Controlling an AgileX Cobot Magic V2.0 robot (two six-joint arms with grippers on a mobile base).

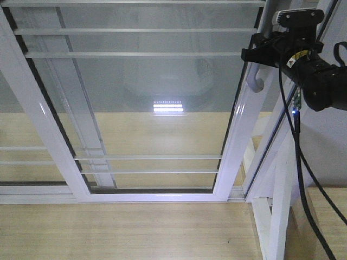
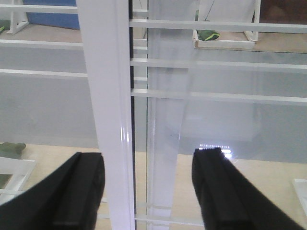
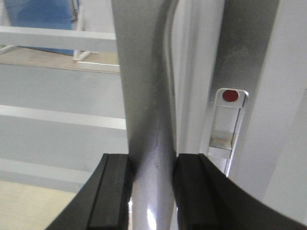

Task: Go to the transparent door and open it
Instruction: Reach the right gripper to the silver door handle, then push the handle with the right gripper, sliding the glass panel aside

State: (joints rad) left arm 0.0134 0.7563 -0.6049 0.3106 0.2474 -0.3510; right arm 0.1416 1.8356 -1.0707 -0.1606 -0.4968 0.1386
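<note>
Door: we see one transparent door [image 1: 162, 103], one pull handle [image 3: 144, 96].
Right pincer [image 3: 151, 167]: clamped on the pull handle.
Left pincer [image 2: 148, 167]: spread wide.

- Readable text, brand names and numbers: none in any of the three views.
- Front view: a small yellow-and-white sticker [image 1: 296, 58] sits on the black body of the right arm [image 1: 325, 89]. Any print on it is too small to read.
- Front view: a small blue indicator light [image 1: 293, 112] glows on the same arm, just below the sticker. It carries no characters.
- Right wrist view: a round red dot [image 3: 230, 96] shows at the top of a narrow slot [image 3: 223, 139] in the white frame section [image 3: 285, 120] just right of the pull handle [image 3: 144, 120]. It is a plain colour mark without lettering.
</note>
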